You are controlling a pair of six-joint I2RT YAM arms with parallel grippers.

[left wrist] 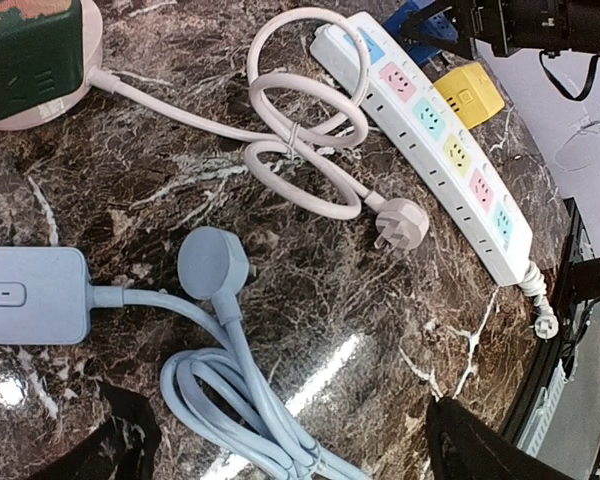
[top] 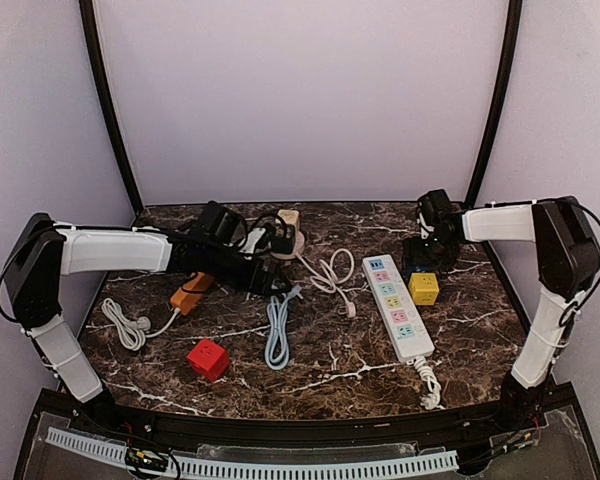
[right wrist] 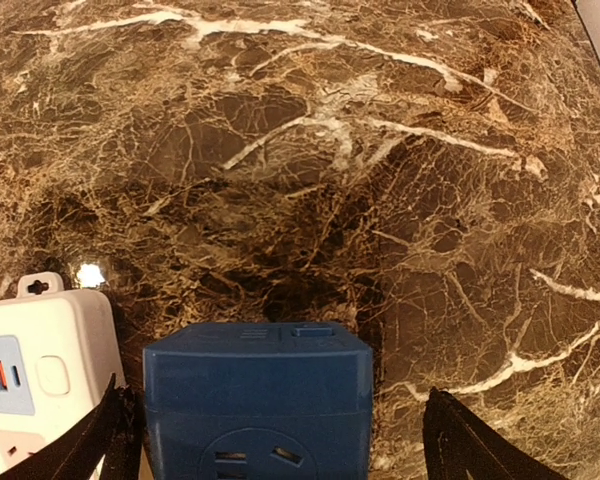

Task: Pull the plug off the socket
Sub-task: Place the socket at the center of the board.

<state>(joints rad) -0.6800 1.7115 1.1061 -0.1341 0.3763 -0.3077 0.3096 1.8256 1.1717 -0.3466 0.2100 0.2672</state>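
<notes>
Below the left end effector (left wrist: 290, 445), fingers spread, the grey-blue plug (left wrist: 212, 262) lies free on the tabletop (left wrist: 130, 190), just beside its strip (left wrist: 30, 295). The right end effector (right wrist: 265, 440), also spread, straddles the blue cube socket (right wrist: 258, 380). Extraction appears complete; lift both arms clear.

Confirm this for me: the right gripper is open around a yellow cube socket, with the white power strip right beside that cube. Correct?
Not quite. The cube socket between the open fingers of the right gripper is dark blue, not yellow. The white power strip does lie right beside it. The right wrist view shows this.
</notes>
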